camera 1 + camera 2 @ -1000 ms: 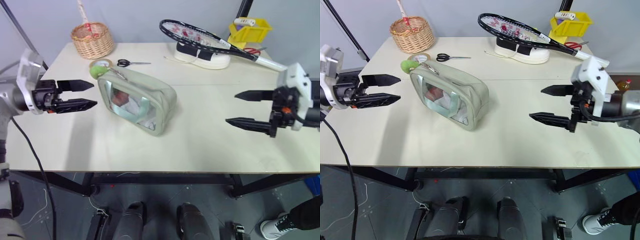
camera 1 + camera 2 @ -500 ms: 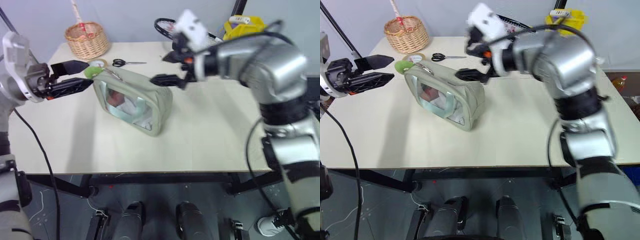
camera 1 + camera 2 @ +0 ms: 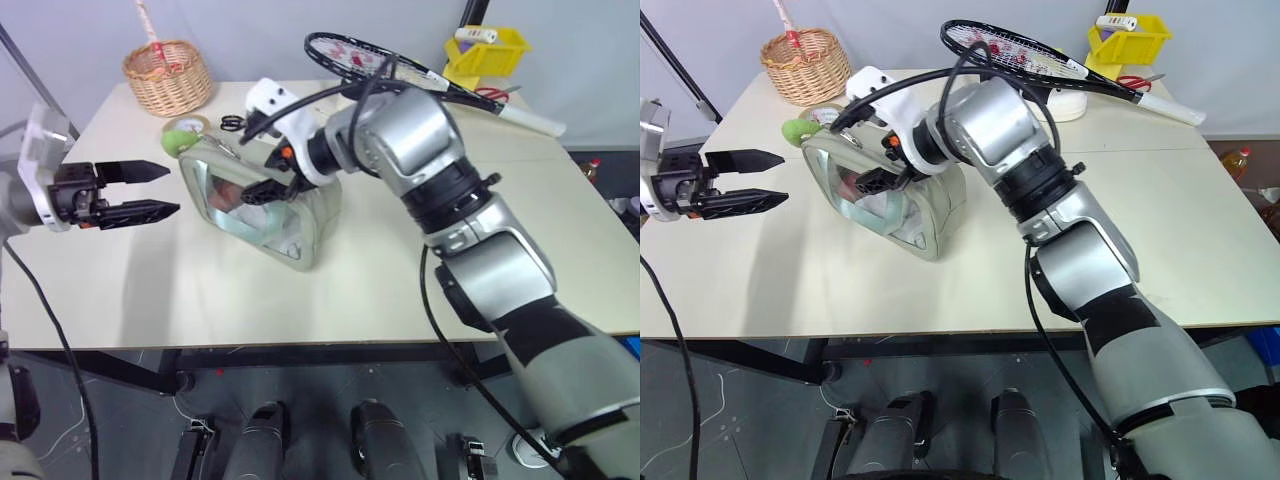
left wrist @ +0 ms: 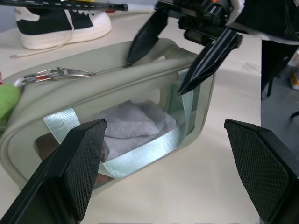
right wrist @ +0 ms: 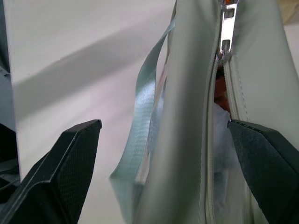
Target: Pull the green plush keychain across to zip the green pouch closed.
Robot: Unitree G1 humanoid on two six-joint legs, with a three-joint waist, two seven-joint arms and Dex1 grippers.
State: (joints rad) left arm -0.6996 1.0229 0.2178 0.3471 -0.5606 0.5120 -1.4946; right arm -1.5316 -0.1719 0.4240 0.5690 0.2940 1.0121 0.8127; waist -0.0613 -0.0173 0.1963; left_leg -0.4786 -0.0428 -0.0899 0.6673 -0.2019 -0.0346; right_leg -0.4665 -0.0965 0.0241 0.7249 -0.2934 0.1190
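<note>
The green pouch [image 3: 268, 210] lies on the table with its clear window facing me. The green plush keychain [image 3: 178, 144] rests at the pouch's far left end, joined by a metal clasp [image 4: 57, 73] to the zipper. My right gripper [image 3: 258, 178] is open and straddles the pouch's top edge, one finger over the zipper side and one on the window side. In the right wrist view the zipper slider [image 5: 227, 28] is ahead of my right gripper [image 5: 163, 123], and the seam below it gapes. My left gripper [image 3: 172, 188] hangs open to the left of the pouch, apart from it.
At the table's back left stands a wicker basket [image 3: 168, 75], with a tan tape roll [image 3: 192, 126] and scissors [image 3: 234, 122] just behind the pouch. A tennis racket [image 3: 380, 58] rests on a shoe [image 3: 1072, 102], and a yellow bin [image 3: 487, 55] is at the back right.
My right arm swung from the table's right side across to the pouch and now straddles its top. The left gripper has barely moved and stays open.
</note>
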